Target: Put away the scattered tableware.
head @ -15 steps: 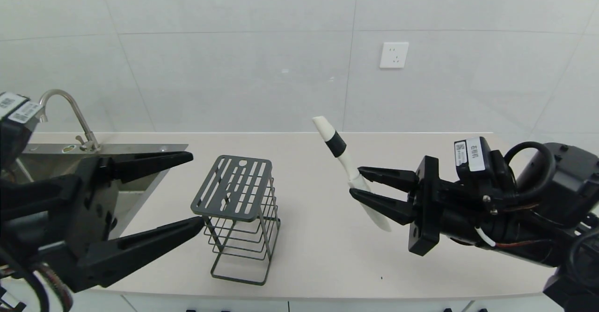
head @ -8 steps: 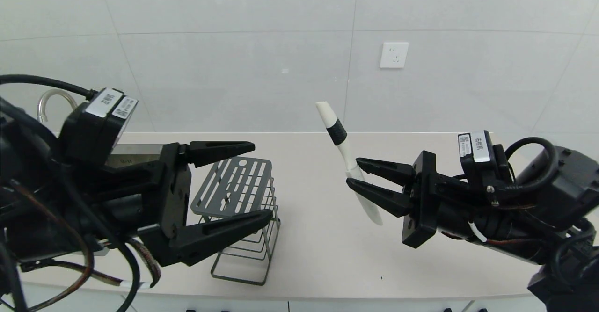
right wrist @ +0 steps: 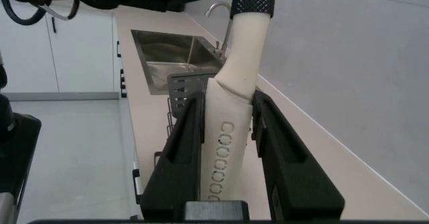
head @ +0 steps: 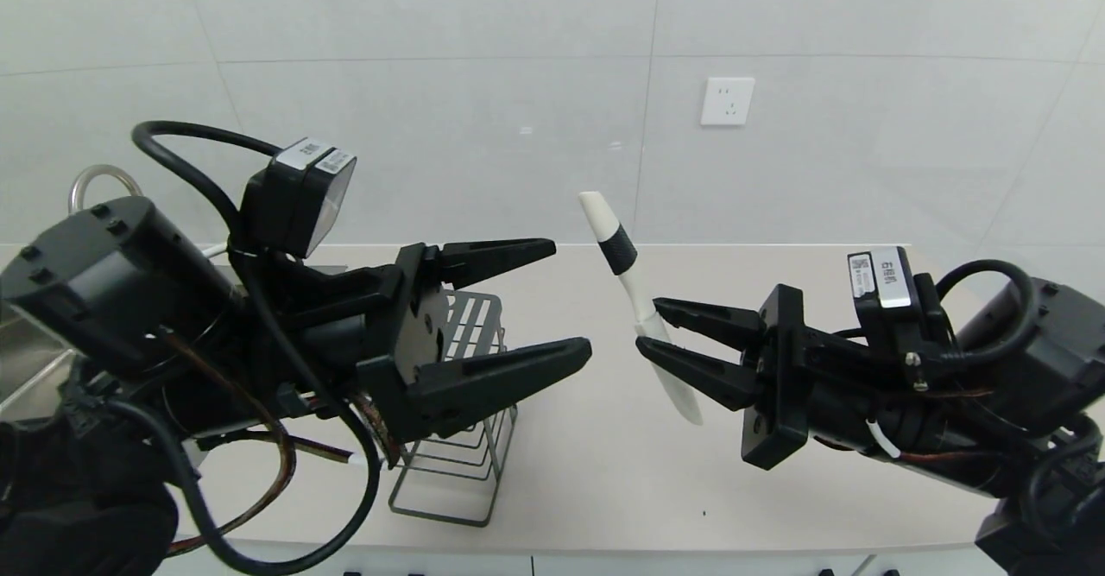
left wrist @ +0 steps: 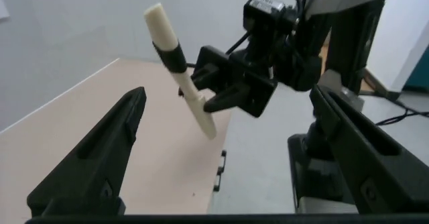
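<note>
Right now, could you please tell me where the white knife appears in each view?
Head view: knife centre, tilted, handle up.
Left wrist view: knife farther off, above the counter.
Right wrist view: knife close, between the fingers.
Shared landmark: the right gripper clamping it.

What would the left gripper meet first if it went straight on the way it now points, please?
Most likely the white knife held in the right gripper; it lies ahead of the left gripper, between its open fingers' lines, though depth is unclear.
</note>
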Controlling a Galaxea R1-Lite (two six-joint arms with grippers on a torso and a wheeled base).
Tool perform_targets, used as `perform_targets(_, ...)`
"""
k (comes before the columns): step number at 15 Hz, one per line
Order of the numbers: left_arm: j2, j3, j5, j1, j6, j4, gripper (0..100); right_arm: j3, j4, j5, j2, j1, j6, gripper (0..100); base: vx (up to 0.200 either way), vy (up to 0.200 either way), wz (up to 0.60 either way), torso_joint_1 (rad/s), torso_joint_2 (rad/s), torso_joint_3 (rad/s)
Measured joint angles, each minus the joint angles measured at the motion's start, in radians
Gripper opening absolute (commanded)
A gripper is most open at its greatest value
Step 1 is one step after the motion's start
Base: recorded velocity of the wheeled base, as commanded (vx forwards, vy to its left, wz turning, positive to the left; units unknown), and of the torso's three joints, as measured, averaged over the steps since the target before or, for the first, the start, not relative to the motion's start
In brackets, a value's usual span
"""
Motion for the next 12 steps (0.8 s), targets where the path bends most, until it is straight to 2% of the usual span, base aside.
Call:
perform_targets(2, 0.057, -0.012, 0.004, -0.008, -0.01, -0.064, 100, -0.011, 0.0, -0.001, -0.003, 0.004, 0.0, 0, 0.0, 0.0, 0.0, 0.0, 0.0, 0.0)
perform_targets(4, 0.099, -0.037, 0.011, -0.012, -0.011, -0.081, 100, -0.018, 0.0, -0.001, -0.004, 0.005, 0.0, 0, 0.0, 0.0, 0.0, 0.0, 0.0, 0.0)
perform_targets(8, 0.156, -0.137, 0.031, -0.041, -0.011, -0.087, 100, -0.04, 0.0, -0.003, -0.007, 0.005, 0.0, 0, 0.0, 0.0, 0.0, 0.0, 0.0, 0.0)
perform_targets(12, 0.205, -0.249, 0.085, -0.059, -0.011, -0.12, 100, -0.045, 0.0, -0.003, -0.022, 0.006, -0.001, 0, 0.0, 0.0, 0.0, 0.0, 0.0, 0.0)
